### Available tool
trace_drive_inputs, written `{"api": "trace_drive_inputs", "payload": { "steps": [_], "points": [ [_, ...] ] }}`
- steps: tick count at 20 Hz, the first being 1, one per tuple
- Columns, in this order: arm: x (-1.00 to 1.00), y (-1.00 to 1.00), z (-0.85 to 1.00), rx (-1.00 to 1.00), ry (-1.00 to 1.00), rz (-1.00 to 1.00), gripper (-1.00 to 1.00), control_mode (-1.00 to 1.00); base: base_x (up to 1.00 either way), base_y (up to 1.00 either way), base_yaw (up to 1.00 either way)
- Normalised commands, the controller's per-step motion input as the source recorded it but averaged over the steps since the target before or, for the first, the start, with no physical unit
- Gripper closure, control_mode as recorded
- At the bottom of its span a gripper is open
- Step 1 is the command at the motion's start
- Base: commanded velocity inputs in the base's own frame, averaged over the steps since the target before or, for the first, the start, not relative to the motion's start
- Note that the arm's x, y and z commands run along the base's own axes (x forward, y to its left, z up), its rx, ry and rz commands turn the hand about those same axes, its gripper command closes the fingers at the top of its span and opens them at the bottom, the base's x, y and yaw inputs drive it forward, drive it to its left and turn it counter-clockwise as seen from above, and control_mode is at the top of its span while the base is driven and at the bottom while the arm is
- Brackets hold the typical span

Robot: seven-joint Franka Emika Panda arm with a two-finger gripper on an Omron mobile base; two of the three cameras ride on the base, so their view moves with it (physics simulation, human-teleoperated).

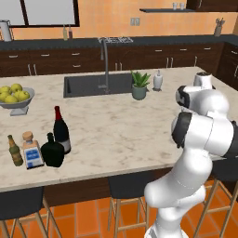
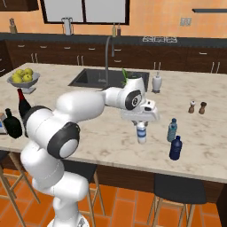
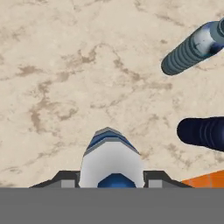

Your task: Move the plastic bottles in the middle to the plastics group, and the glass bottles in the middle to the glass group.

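Centre of the right base view: the gripper (image 2: 141,123) grasps the water bottle (image 2: 141,132) by its top, left of the teal bottle (image 2: 172,130) and dark blue bottle (image 2: 175,148).

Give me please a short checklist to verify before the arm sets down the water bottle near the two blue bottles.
1. Claw shut on the water bottle: ok.
2. Bottle upright: ok.
3. Bottle base touching the counter: cannot tell.
4. Free gap to the teal bottle and the dark blue bottle: ok.
5. Wine bottle and squat black bottle already beside the cork-stoppered bottle: ok.
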Motion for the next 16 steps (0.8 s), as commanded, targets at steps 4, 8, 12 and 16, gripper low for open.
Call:
{"api": "trace_drive_inputs", "payload": {
  "steps": [4,8,12,16],
  "points": [
    [0.08,-0.68,0.00,0.00,-0.02,-0.34,1.00,-1.00,0.00,0.00,0.00],
    [0.22,-0.49,-0.06,0.00,-0.05,-0.27,1.00,-1.00,0.00,0.00,0.00],
    [0.16,-0.16,-0.34,0.08,-0.14,-0.17,1.00,-1.00,0.00,0.00,0.00],
    [0.18,-0.10,-0.42,0.05,-0.14,-0.14,1.00,-1.00,0.00,0.00,0.00]
  ]
}}
